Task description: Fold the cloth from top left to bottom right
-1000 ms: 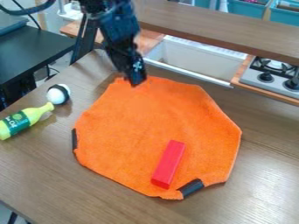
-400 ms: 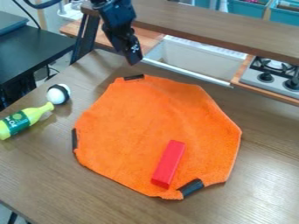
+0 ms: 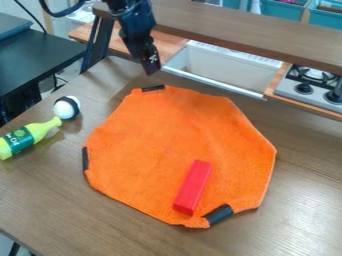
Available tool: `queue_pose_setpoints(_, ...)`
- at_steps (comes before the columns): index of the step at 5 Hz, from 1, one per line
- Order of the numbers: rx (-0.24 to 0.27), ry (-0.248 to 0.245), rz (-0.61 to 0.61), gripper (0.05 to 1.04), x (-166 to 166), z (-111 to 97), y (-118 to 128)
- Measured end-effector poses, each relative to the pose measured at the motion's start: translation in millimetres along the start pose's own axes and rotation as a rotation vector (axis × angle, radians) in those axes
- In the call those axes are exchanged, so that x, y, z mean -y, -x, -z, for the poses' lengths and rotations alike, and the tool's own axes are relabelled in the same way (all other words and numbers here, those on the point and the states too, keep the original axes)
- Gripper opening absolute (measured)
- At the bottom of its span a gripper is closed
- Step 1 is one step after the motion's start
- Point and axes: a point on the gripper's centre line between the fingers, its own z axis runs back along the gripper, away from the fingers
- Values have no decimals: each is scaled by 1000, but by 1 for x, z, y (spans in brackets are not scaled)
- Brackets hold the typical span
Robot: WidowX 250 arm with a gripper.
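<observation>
Teal bins [image 3: 279,10], upper right, loosely holding small items too indistinct to name; white basin [image 3: 224,69] below them, stove [image 3: 300,90] at right edge. Orange cloth [image 3: 153,135] spread flat mid-frame on brown wooden worktop [image 3: 300,215], red block [image 3: 193,187] lying on its lower part, yellow-green bottle [image 3: 27,139] and black-banded white ball [image 3: 67,107] at left. Hand [image 3: 152,70] hangs tilted, upper left of centre, off the cloth; cannot tell whether apart or together.

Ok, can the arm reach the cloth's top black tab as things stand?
Likely yes: the end effector hangs near the black tab, with nothing visible between them; the red block lies well clear.
</observation>
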Motion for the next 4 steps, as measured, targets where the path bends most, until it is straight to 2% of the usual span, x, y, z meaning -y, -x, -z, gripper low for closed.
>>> queue_pose_setpoints(1,-5,-8,-3,1001,-8,10,0)
queue_pose_setpoints(2,-8,-37,-11,1001,-15,17,2)
queue_pose_setpoints(4,-31,-58,-65,1001,-30,43,3)
